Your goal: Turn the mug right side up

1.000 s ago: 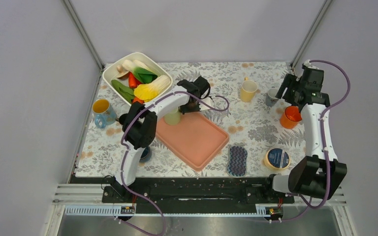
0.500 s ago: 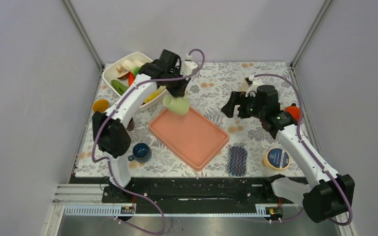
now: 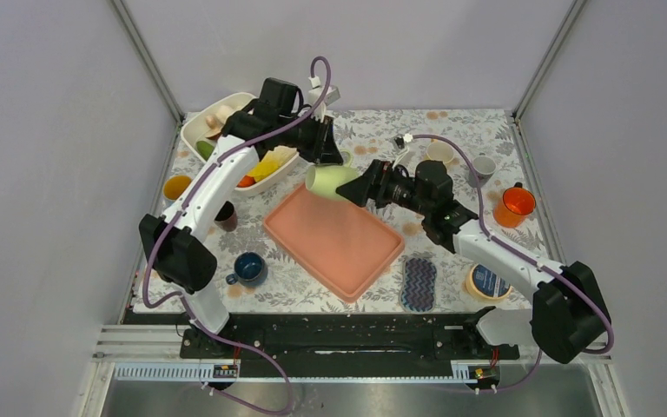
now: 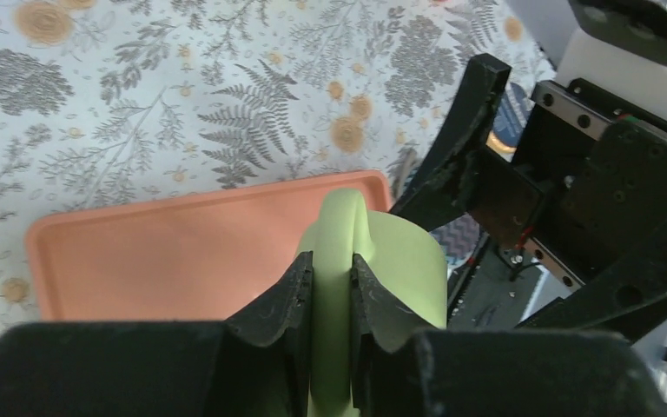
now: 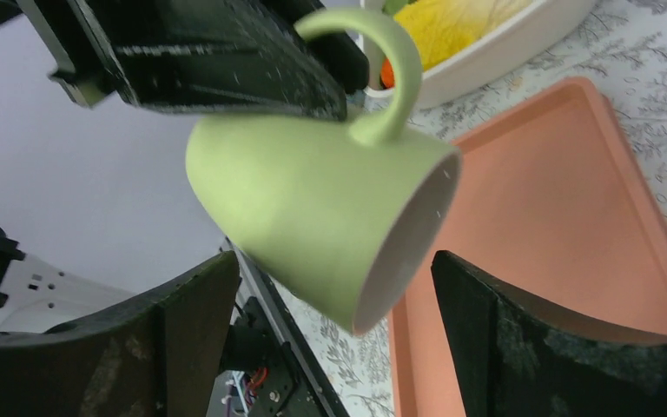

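The light green mug (image 3: 330, 181) hangs in the air over the far edge of the pink tray (image 3: 339, 252), tipped on its side with the handle up. My left gripper (image 3: 326, 159) is shut on the handle, which shows pinched between its jaws in the left wrist view (image 4: 332, 278). My right gripper (image 3: 361, 190) stands open just to the right of the mug. In the right wrist view the mug's body (image 5: 313, 208) sits between the spread fingers (image 5: 195, 304) without touching them, its mouth facing the lower right.
A white bowl (image 3: 204, 130) of vegetables stands at the back left. Around the table stand a yellow mug (image 3: 176, 187), a dark blue mug (image 3: 248, 267), an orange cup (image 3: 516, 206), a grey cup (image 3: 483, 167) and a cream mug (image 3: 439, 152). A striped sponge (image 3: 418, 283) and a tape roll (image 3: 488, 280) lie near the front right.
My left gripper has lifted the mug off the tray's edge and tipped it sideways. The right arm has swung in from the far right and now brackets the mug with open jaws.
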Available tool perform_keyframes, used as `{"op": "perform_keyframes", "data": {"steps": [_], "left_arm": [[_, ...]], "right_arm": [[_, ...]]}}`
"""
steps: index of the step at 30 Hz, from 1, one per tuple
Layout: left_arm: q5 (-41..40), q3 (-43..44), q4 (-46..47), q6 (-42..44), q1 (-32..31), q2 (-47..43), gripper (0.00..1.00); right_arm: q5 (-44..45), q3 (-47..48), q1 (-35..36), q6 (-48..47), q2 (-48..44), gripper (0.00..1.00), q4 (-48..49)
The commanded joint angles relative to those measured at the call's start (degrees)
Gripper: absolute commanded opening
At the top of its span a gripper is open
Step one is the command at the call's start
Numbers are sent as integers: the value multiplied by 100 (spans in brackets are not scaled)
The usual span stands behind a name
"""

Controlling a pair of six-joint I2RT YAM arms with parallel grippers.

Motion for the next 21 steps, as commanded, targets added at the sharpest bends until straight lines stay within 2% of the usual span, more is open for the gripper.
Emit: {"op": "perform_keyframes", "data": {"steps": [1, 3, 4, 6, 7, 8, 9, 10, 11, 12, 14, 16, 17, 21], "left_arm": [[806, -101, 769, -686, 22, -539, 0], [947, -174, 866, -794, -12, -541, 0], [1009, -225, 930, -829, -29, -534, 0], [1141, -376, 1075, -957, -41, -531, 0], [1241, -448, 1151, -1017, -32, -535, 0], [1282, -492, 1183, -1058, -32, -529, 0], [1292, -529, 1212, -1083, -20, -527, 0], [1272, -555, 1233, -1089, 8, -545, 0], [1199, -571, 1250, -1086, 55, -559, 2], [1079, -589, 1241, -1071, 118, -580, 19], [729, -635, 1226, -1024, 272, -633, 63], [415, -636, 1157, -945, 466, -670, 90], [365, -603, 1119, -892, 594, -668, 98], [-289, -225, 540, -213, 1027, -542, 99]], "right_arm": [[-433, 468, 111, 538, 228, 84, 1039], [-715, 502, 153, 819, 344, 77, 1579], [-787, 515, 158, 924, 381, 70, 1789], [-847, 528, 172, 988, 387, 49, 2161], [-815, 523, 174, 962, 358, 33, 2190], [-745, 519, 172, 884, 312, 17, 2108], [-641, 517, 168, 724, 225, 5, 1903], [-479, 536, 159, 482, 119, 0, 1500], [-261, 587, 165, 148, 0, 0, 966], [30, 668, 161, -202, -124, 0, 384], [671, 901, 165, -1140, -299, 0, -772], [1426, 1078, 147, -1849, -378, 0, -1757], [1751, 1135, 122, -2141, -380, 0, -2250], [2930, 1259, -214, -2853, -225, 0, -3397]]}}
